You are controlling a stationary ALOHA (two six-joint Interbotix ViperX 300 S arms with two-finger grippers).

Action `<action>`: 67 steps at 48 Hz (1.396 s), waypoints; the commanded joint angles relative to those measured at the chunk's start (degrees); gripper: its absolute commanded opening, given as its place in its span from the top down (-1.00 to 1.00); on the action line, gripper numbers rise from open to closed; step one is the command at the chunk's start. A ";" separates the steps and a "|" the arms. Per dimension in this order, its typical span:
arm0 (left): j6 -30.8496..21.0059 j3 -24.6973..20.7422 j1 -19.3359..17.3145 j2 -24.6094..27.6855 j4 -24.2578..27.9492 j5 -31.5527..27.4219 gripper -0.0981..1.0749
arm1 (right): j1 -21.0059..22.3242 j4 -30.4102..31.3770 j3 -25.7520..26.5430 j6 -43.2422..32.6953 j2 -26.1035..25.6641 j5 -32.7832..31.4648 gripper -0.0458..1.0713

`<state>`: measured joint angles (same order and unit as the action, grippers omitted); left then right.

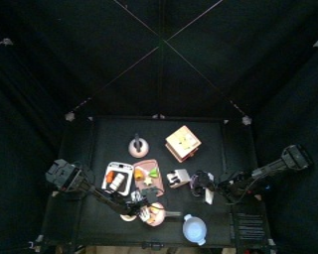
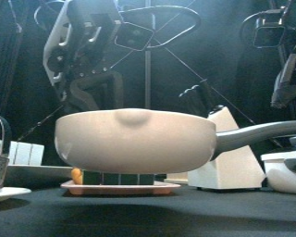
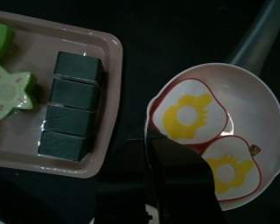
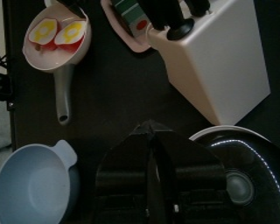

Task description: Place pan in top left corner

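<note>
**Pan near the table's middle, far corner bare**

Closest to the front camera is the small pan (image 2: 136,139), its pale outer wall filling the view and its short handle pointing right. Just behind and below it lies a pink tray (image 2: 119,188), and a white knife block (image 2: 231,157) stands to the right. From the wrist, the pan's pink inside holds two toy apple halves (image 3: 192,118). The tray just beside it carries dark green blocks (image 3: 73,105) and a green star (image 3: 11,90). The left tool (image 3: 166,175) is a dark shape lying over the pan's rim. Whether it is clamped there cannot be told. The right tool (image 4: 152,140) has its jaws together and holds nothing, near a light blue bowl (image 4: 31,188). From above, the top left corner (image 1: 84,125) of the table is well apart from the pan
</note>
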<state>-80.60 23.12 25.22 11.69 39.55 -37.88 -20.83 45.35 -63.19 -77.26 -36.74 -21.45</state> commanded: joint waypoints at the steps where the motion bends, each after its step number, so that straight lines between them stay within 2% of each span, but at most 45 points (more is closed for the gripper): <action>1: -0.09 -0.62 -0.35 -3.96 0.26 -2.11 0.29 | 0.18 0.09 0.62 -0.09 -0.26 0.26 0.13; 10: 0.09 1.76 -0.70 -11.34 0.35 -10.90 0.29 | 0.18 0.09 0.62 -0.09 -0.26 0.35 0.13; 16: -0.09 5.62 -2.02 -17.84 0.26 -15.47 0.29 | 0.18 0.09 0.62 -0.09 -0.18 0.35 0.13; 24: -1.14 12.39 -4.83 -27.42 0.62 -17.67 0.29 | 0.18 0.09 0.62 -0.09 -0.18 0.35 0.13; 37: -4.13 26.02 -13.97 -46.23 1.85 -17.58 0.29 | 0.18 0.35 0.62 -0.09 0.44 0.35 0.13; 42: -6.06 30.94 -18.72 -54.23 3.60 -17.58 0.29 | 0.62 0.35 0.53 -0.09 0.70 0.35 0.13; 46: -6.50 33.75 -23.91 -58.80 4.04 -17.31 0.29 | 1.14 0.53 0.62 -0.09 0.79 0.35 0.13; 50: -6.50 35.86 -29.71 -60.38 4.48 -16.26 0.30 | 1.76 0.70 0.62 0.09 0.88 0.35 0.13; 54: -6.42 37.18 -35.95 -59.50 5.19 -13.10 0.30 | 2.37 1.14 0.70 0.26 0.97 0.44 0.13; 61: -6.86 38.58 -45.44 -54.49 5.10 -5.10 0.30 | 3.25 1.41 0.62 0.44 1.14 1.05 0.13; 67: -7.65 39.55 -51.42 -50.63 4.39 -0.26 0.30 | 3.34 1.41 0.62 0.53 1.23 1.23 0.13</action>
<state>-87.98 63.02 -22.24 -41.13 44.21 -41.13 -17.67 46.58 -63.19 -76.90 -35.33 -20.65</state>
